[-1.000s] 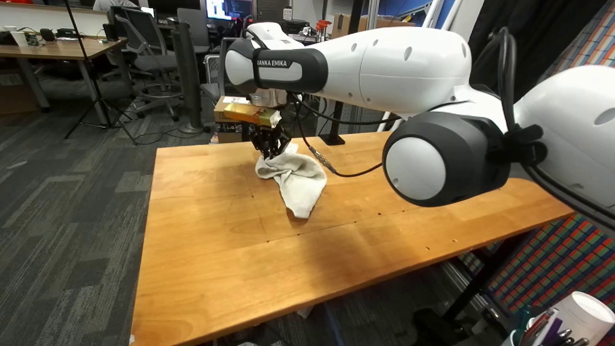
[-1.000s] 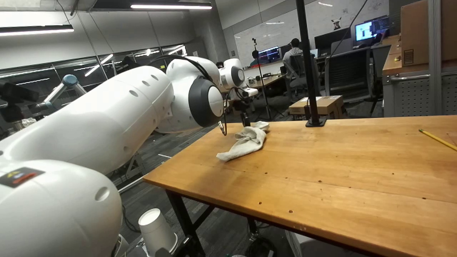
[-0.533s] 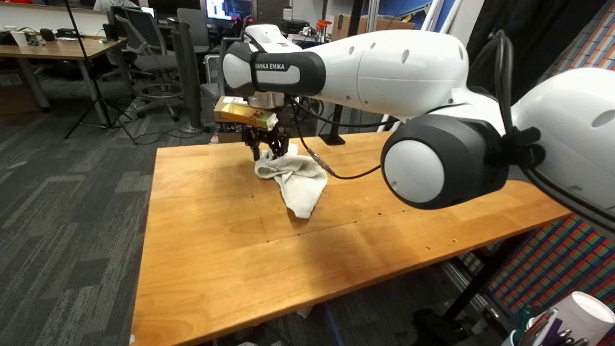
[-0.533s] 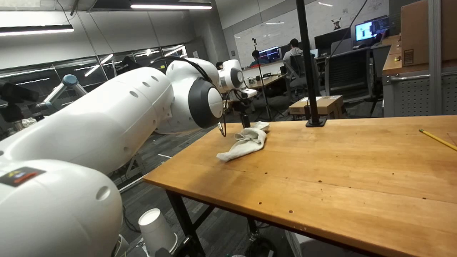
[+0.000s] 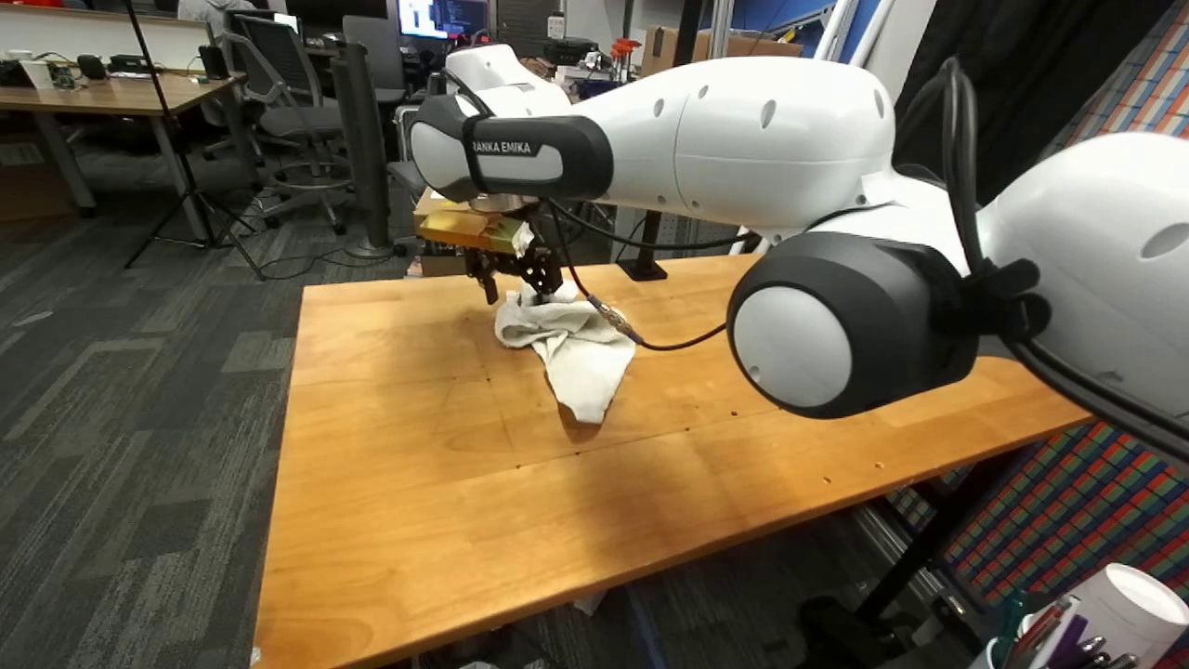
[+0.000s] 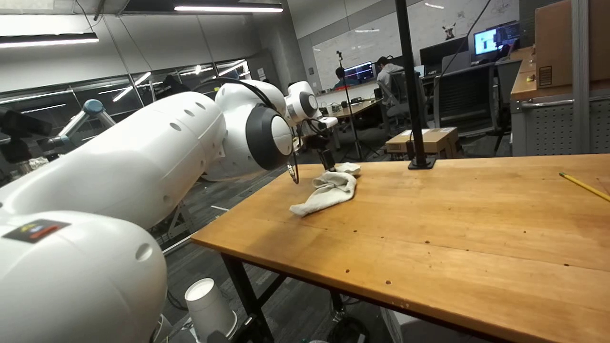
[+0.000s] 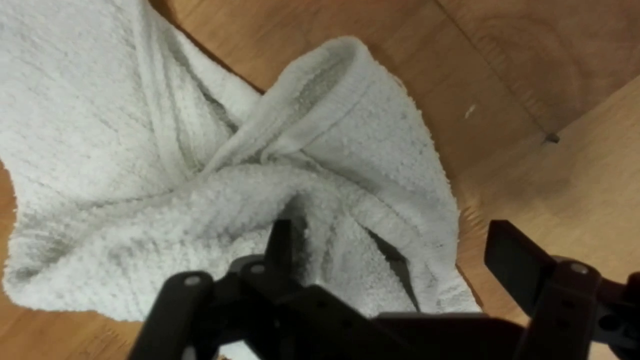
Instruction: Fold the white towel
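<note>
The white towel lies crumpled and twisted on the wooden table, with one tapered end stretched out; it shows in both exterior views. Seen from the wrist, folds of the towel cross over one another and a small loop of cloth stands up near the middle. My gripper is right over the bunched end, jaws wide apart. In the wrist view the gripper has its left finger against or just above the cloth. Its right finger is over bare wood beside the towel's edge. Nothing is clamped between them.
The wooden table extends around the towel. A black post with a square foot stands at its far edge. A yellow pencil lies farther along. A black cable hangs from the arm close to the tabletop.
The jaws, closed at the towel a second ago, have spread apart and let the cloth go. The hand has tilted and shifted slightly; the towel has barely moved.
</note>
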### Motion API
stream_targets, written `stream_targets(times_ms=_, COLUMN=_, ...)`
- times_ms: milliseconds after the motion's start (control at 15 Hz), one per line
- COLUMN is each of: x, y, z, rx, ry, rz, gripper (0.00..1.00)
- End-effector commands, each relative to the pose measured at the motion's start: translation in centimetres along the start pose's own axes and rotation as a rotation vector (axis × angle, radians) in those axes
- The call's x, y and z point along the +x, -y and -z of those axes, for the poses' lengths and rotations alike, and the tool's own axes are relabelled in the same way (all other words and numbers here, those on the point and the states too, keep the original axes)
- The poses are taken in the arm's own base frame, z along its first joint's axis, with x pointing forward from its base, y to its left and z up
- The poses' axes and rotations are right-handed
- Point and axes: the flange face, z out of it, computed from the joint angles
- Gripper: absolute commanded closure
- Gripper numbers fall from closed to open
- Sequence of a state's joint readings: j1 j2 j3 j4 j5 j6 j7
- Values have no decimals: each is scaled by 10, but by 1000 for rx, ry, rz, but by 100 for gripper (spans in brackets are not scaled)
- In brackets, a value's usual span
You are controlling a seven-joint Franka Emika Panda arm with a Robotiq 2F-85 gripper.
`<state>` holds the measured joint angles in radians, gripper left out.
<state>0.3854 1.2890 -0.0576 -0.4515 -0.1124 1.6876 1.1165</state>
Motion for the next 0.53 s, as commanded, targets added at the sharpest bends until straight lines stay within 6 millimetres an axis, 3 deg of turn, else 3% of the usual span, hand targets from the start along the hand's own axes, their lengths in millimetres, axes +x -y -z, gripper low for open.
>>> stream_targets(times_ms=0, x=0, y=1, z=26, rx=10, ry=-55, rz=28, gripper=0)
stream_targets(times_ms=467, x=8, y=-4, z=61, rx=57, ry=-36, rz=30, gripper=0)
